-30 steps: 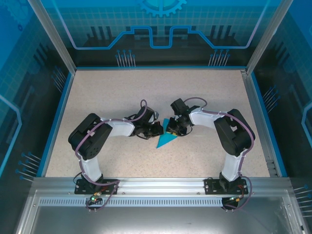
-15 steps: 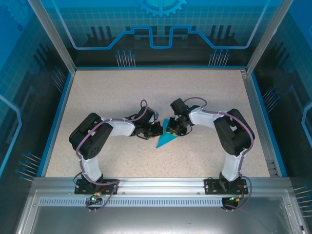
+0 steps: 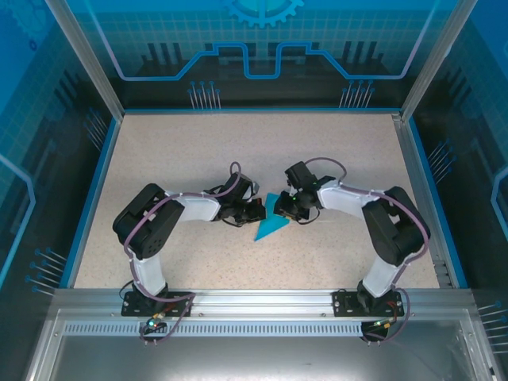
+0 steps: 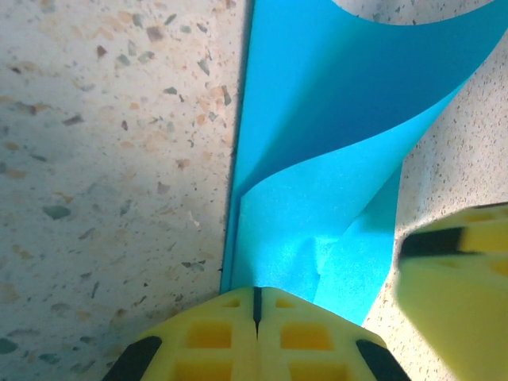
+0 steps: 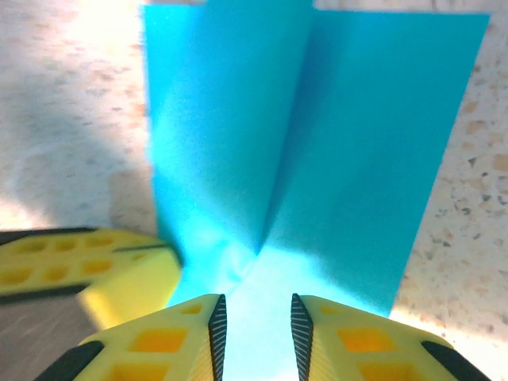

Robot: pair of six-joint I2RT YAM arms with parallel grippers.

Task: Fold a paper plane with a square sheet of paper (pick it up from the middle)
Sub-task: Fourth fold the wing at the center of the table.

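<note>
One sheet of paper (image 3: 271,227) lies near the middle of the speckled bench (image 3: 175,151), between two arms whose hands meet over its far end. It is bright cyan-blue, plain and unmarked, and from above it reads as a slim triangle pointing toward the near left.

The left hand (image 3: 255,211) sits at the sheet's left edge. In the left wrist view its two yellow fingers are pressed together (image 4: 255,295) on the near edge of the paper (image 4: 317,159), which curls up from the bench in a loose layer with a small wrinkle just ahead of the fingertips.

The right hand (image 3: 287,208) is at the sheet's right edge. In its wrist view the fingers stand slightly apart (image 5: 254,305), with the paper (image 5: 341,119) showing in the gap. A loose, unpressed fold curls over part of the sheet.
</note>
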